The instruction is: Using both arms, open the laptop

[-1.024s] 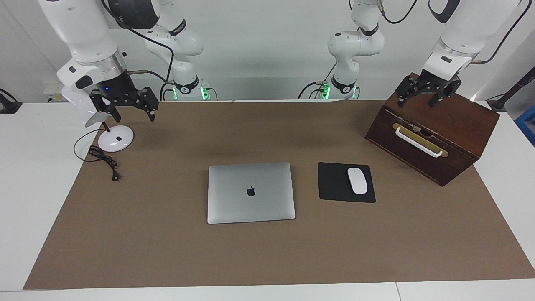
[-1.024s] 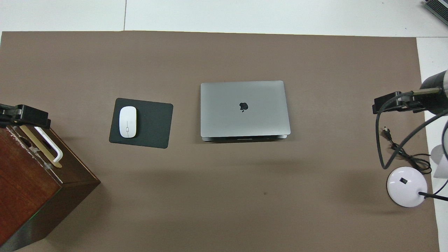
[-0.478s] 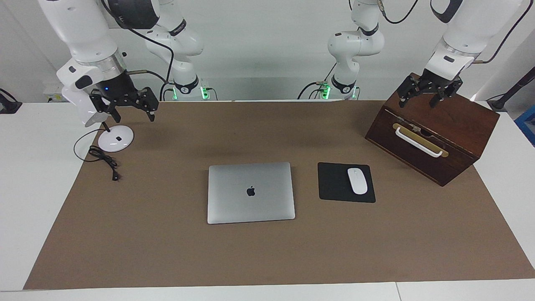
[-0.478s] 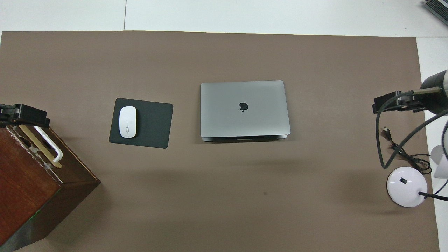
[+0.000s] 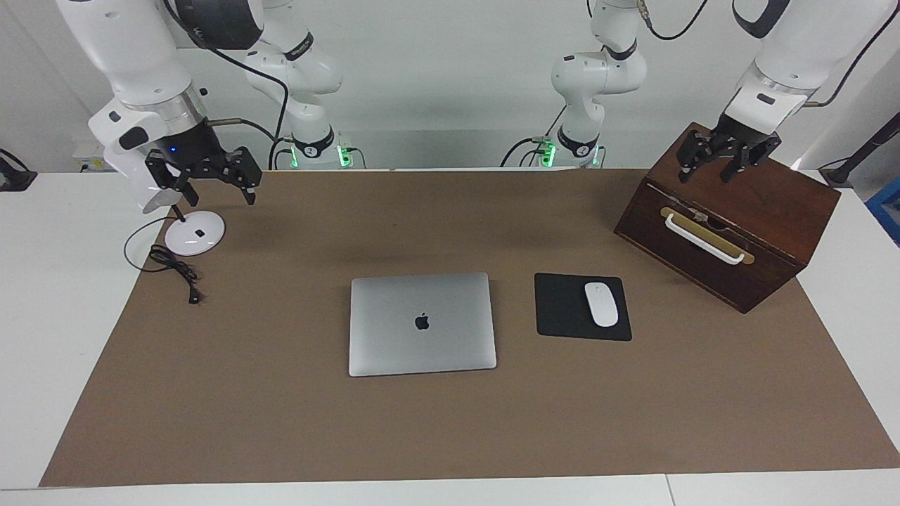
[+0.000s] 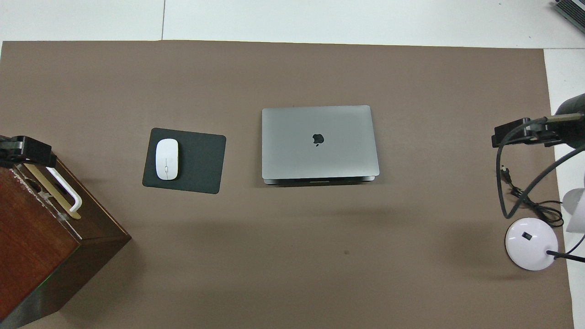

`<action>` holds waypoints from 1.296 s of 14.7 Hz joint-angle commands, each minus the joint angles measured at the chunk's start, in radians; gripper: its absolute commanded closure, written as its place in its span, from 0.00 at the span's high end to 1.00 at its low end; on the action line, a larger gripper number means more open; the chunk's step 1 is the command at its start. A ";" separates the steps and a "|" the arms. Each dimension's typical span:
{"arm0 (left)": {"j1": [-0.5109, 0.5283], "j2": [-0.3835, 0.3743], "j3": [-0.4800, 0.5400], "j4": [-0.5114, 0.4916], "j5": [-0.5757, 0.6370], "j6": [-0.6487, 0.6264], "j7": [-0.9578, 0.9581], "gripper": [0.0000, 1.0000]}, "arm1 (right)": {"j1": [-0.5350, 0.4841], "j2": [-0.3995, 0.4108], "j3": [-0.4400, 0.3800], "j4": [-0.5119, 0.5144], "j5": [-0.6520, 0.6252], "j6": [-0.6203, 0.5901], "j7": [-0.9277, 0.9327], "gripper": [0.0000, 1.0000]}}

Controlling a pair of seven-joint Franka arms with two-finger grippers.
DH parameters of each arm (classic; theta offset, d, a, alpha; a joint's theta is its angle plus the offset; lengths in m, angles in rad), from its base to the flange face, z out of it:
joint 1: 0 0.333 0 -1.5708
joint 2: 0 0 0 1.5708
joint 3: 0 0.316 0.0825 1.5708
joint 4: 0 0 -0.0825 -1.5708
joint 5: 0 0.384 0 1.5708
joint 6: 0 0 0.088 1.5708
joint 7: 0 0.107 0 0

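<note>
Silver-grey and flat, the closed laptop (image 5: 422,324) lies mid-counter on smooth brown matting, beside a black mouse pad (image 5: 562,306). We see the left gripper (image 5: 729,159) over a dark wooden box (image 5: 766,211), the right gripper (image 5: 204,177) above a round white lamp base (image 5: 195,232); both jaws spread, empty.

Closed silver laptop (image 5: 422,324), flat, mid-table

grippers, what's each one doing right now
Left gripper: over the wooden box, holding nothing; open.
Right gripper: open, empty, over the mat beside the white lamp base.
</note>
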State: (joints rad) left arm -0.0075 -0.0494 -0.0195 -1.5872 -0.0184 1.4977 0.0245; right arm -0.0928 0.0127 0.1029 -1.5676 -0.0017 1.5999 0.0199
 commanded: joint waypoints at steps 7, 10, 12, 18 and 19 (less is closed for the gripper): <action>-0.002 -0.052 -0.007 -0.101 -0.058 0.028 -0.340 0.00 | -0.016 -0.010 0.009 -0.014 0.017 0.028 0.008 1.00; -0.005 -0.105 -0.007 -0.218 -0.101 0.081 -0.435 0.00 | -0.015 -0.010 0.009 -0.014 0.017 0.028 0.006 1.00; 0.000 -0.128 -0.005 -0.269 -0.177 0.116 -0.500 0.00 | -0.015 -0.010 0.009 -0.014 0.017 0.028 0.008 1.00; -0.011 -0.204 -0.007 -0.490 -0.392 0.318 -0.864 0.00 | -0.007 -0.010 0.009 -0.014 0.017 0.028 0.011 1.00; -0.012 -0.204 -0.007 -0.510 -0.435 0.364 -0.939 0.00 | -0.007 -0.010 0.011 -0.015 0.017 0.028 0.011 1.00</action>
State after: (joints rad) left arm -0.0095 -0.2131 -0.0307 -2.0171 -0.3850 1.7715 -0.7805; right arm -0.0950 0.0126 0.1077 -1.5677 -0.0017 1.6071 0.0199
